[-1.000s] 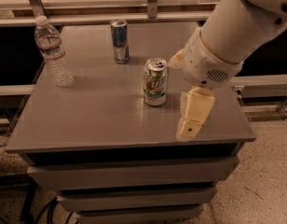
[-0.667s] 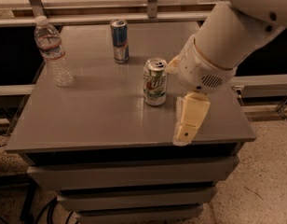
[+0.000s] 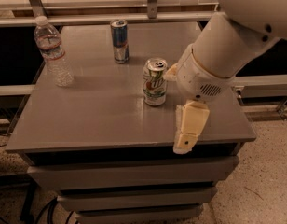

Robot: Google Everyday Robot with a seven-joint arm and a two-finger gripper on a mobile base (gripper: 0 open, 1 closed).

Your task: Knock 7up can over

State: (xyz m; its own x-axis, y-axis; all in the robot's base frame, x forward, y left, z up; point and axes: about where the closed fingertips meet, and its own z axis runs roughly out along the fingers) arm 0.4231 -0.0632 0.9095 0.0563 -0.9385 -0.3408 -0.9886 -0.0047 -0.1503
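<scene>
Setting: Grey worktop (image 3: pixel 87 120) on a cabinet of stacked drawers (image 3: pixel 129 176), with speckled floor (image 3: pixel 264 190) at lower right and metal rails (image 3: pixel 111 18) running behind it.
Camera view, 7up can (image 3: pixel 155 82): It stood upright on the worktop, right of centre and nearer the front than the back edge.
7up can, look: Its body was white-silver with green lettering down the side and a small red dot in the logo. The silver top faced up, with the tab and opening visible, and its reflection lay faintly on the worktop just below it.
Arm (image 3: pixel 227 55): A bulky white arm reached in from the upper right, and its rounded wrist housing with a small vent grille hung just to the right of the can.
Tool (image 3: pixel 189 125): A cream-coloured part hung down from the wrist over the front right part of the worktop, its tip at the front edge. It sat lower than the can and to its right, apart from it. A small cream piece showed close to the can's upper right rim; contact could not be told. The tool's jaws were apart.
Blue-and-silver can (image 3: pixel 119 41): Slimmer, it stood upright towards the back, behind and left of the 7up can.
Water bottle (image 3: pixel 53 51): Clear plastic with a white cap, it stood upright at the left rear, well apart from both cans.
</scene>
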